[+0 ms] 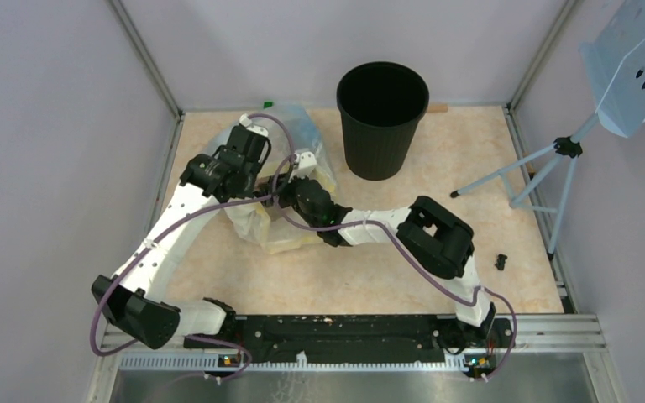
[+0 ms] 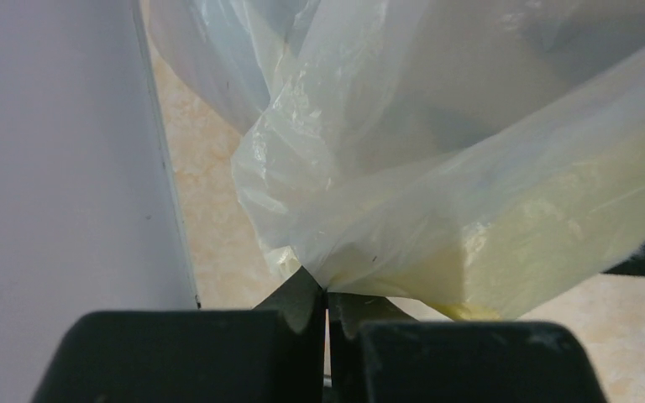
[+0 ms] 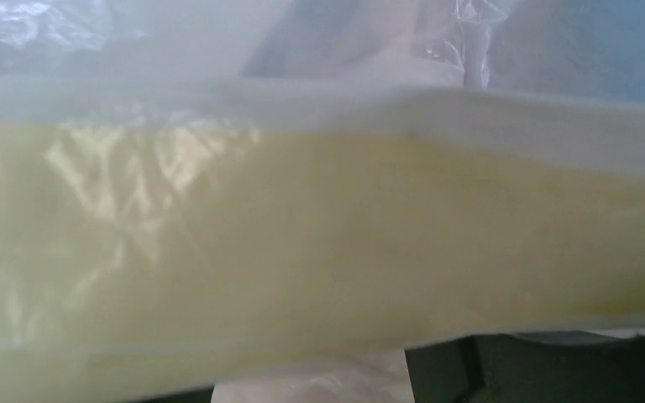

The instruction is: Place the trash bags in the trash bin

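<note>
The trash bag (image 1: 285, 237) is a thin, see-through pale film, whitish-yellow with a bluish part, bunched on the floor at the back left between my two arms. My left gripper (image 1: 256, 195) is shut on a pinch of its film; in the left wrist view the jaws (image 2: 327, 295) meet on the film and the bag (image 2: 437, 168) hangs beyond them. My right gripper (image 1: 296, 186) is pressed into the bag from the right. In the right wrist view the bag (image 3: 302, 243) fills the frame and hides the fingertips; the finger bases stand wide apart. The black ribbed trash bin (image 1: 382, 122) stands upright right of the bag.
The grey left wall (image 2: 50, 168) is close beside the bag. A tripod stand (image 1: 546, 168) with a pale blue perforated plate (image 1: 638, 63) stands at the right. A small black part (image 1: 501, 261) lies near the right rail. A metal rail (image 1: 344, 332) runs along the front.
</note>
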Controlling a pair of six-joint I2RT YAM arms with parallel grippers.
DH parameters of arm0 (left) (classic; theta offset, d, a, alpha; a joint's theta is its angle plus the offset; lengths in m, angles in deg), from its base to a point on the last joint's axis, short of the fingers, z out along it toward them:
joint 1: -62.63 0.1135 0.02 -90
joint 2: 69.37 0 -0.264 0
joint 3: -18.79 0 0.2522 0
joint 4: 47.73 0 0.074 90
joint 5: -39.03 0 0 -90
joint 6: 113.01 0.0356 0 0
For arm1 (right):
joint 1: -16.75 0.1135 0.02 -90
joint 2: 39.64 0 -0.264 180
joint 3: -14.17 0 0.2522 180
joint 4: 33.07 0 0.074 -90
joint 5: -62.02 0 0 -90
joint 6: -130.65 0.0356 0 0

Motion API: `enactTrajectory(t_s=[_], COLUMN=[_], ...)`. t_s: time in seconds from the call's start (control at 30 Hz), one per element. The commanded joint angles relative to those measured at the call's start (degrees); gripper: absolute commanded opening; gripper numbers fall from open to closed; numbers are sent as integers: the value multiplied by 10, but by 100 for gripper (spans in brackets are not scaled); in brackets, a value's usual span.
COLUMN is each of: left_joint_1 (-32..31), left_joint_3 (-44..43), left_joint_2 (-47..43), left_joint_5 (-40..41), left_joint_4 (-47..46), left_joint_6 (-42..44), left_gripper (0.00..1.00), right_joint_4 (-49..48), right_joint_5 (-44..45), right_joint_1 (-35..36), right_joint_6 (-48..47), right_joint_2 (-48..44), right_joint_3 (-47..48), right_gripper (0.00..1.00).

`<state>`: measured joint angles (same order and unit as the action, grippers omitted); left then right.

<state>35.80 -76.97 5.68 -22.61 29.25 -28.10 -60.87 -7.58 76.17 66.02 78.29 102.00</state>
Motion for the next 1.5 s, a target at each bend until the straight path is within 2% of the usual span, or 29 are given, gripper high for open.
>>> enactTrajectory(t_s=[0.0,0.17,0.2,0.23,0.4,0.53,0.7,0.93,1.13,1.27,1.37,1.47], left_joint_1=[18,69,75,81,107,129,133,136,137,138,138,137], left_joint_3=[29,76,81,87,130,150,185,202,187,185,178,172], left_joint_2=[-28,-35,-32,-29,-27,-32,-30,-7,40,81,115,122], left_joint_5=[-66,-137,-148,-169,-210,-233,-276,-301,-290,-334,-374,-372], left_joint_4=[-97,-166,-174,-183,-233,-261,-300,-337,-345,-369,-384,-391], left_joint_6=[18,21,18,16,-6,-29,-63,-82,-122,-154,-191,-212], left_gripper=[0,0,0,0,0,0,0,0,0,0,0,0], right_joint_4=[56,104,109,113,93,67,43,121,262,332,378,433], right_joint_5=[-3,13,15,15,12,15,-9,-51,-49,-12,7,38], right_joint_1=[-9,-10,-11,-11,-9,1,7,7,7,5,2,1], right_joint_6=[11,-31,-35,-42,-66,-91,-80,-61,-49,-53,-54,-43], right_joint_2=[36,86,95,98,46,-37,-172,-357,-521,-614,-650,-674], right_joint_3=[68,137,146,153,116,29,-130,-250,-267,-265,-260,-248], right_gripper=[68,69,68,62,0,0,0,0,0,0,0,0])
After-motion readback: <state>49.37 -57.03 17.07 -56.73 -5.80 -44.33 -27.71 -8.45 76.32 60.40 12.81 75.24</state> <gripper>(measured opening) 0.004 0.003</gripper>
